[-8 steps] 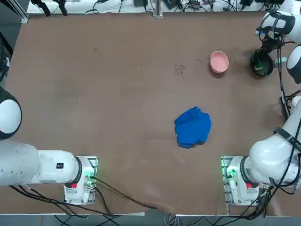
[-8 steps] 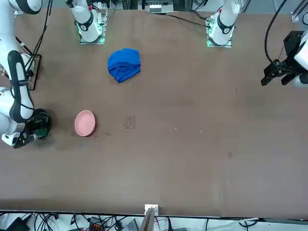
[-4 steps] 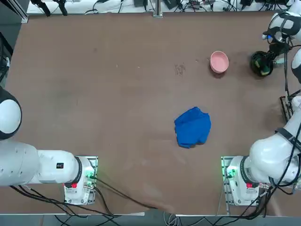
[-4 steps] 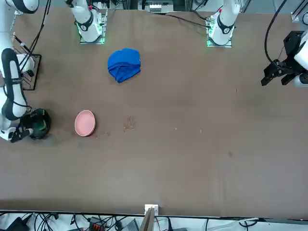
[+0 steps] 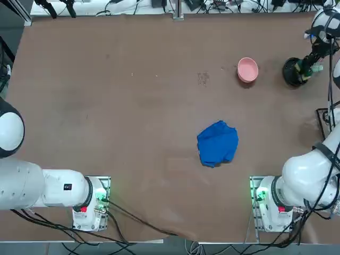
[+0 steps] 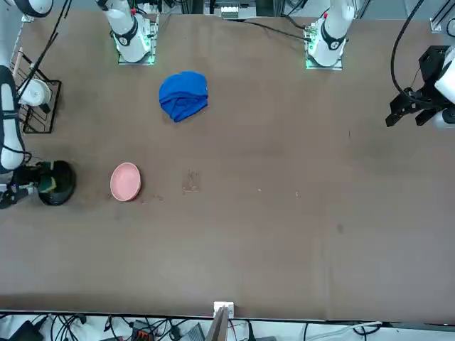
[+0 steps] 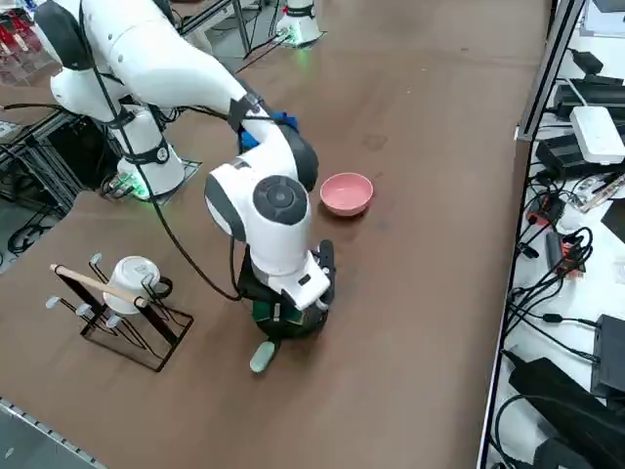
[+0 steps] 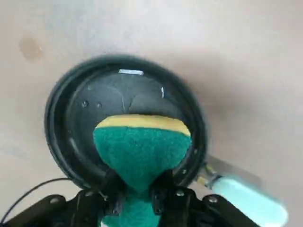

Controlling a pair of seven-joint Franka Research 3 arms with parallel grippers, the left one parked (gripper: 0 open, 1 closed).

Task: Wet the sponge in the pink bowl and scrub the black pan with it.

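The black pan (image 8: 80,109) sits near the table's right edge, its pale handle (image 8: 241,191) sticking out to one side. My right gripper (image 8: 137,194) is shut on the sponge (image 8: 139,144), green with a yellow edge, which presses onto the pan's inside. In the top view the gripper (image 5: 308,67) is over the right side of the pan (image 5: 290,71). The pink bowl (image 5: 247,69) stands just to the pan's left. From the right side, the arm's wrist covers most of the pan (image 7: 293,325), and the bowl (image 7: 347,192) lies beyond it.
A crumpled blue cloth (image 5: 218,143) lies mid-table, nearer the arm bases. A black wire rack (image 7: 127,318) holding a white mug (image 7: 132,278) stands by the right edge of the table, close to the pan.
My right gripper has slid the sponge across the pan toward the table's right edge. The pan, bowl and cloth have stayed where they were.
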